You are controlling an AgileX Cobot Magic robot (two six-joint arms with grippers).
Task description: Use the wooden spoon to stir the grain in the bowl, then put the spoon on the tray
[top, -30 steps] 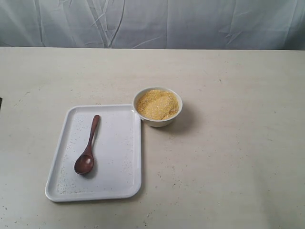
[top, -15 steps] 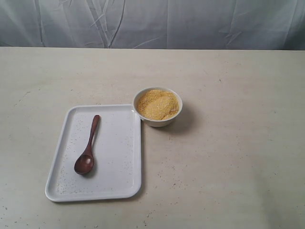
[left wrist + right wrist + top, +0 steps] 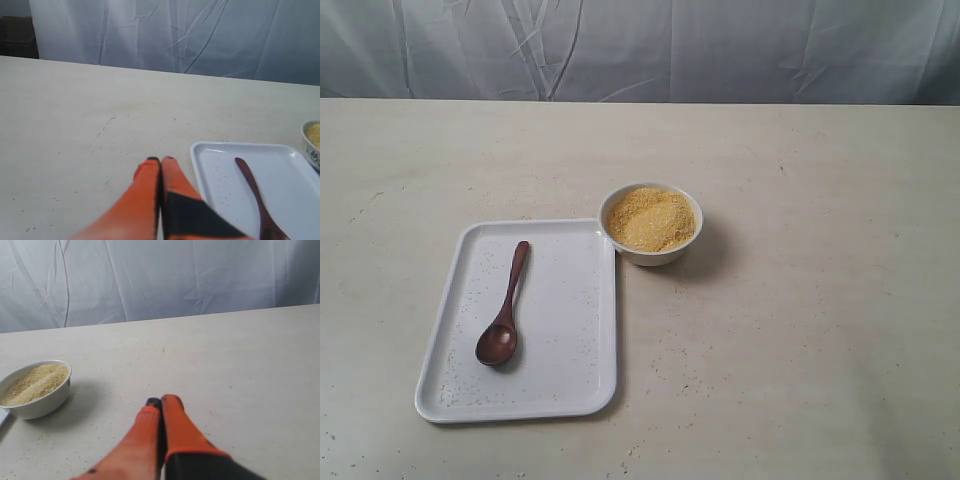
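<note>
The dark wooden spoon (image 3: 504, 309) lies on the white tray (image 3: 570, 330), handle towards the back, its oval bowl near the front left. It also shows in the left wrist view as the spoon (image 3: 255, 192) on the tray (image 3: 220, 170). The small white bowl (image 3: 651, 252) stands at the tray's back right corner, heaped with yellow grain (image 3: 651, 219); the bowl (image 3: 40, 402) and grain (image 3: 34, 382) appear in the right wrist view too. My left gripper (image 3: 160, 160) is shut and empty, beside the tray. My right gripper (image 3: 161, 400) is shut and empty over bare table, apart from the bowl. Neither gripper appears in the exterior view.
A pale speckled table (image 3: 800, 330) carries everything, with stray grains scattered round the bowl and tray. A wrinkled white cloth backdrop (image 3: 640, 50) hangs behind the table's far edge.
A dark sliver at the far left edge of the exterior view a second ago is gone. Spoon, tray and bowl have not moved.
</note>
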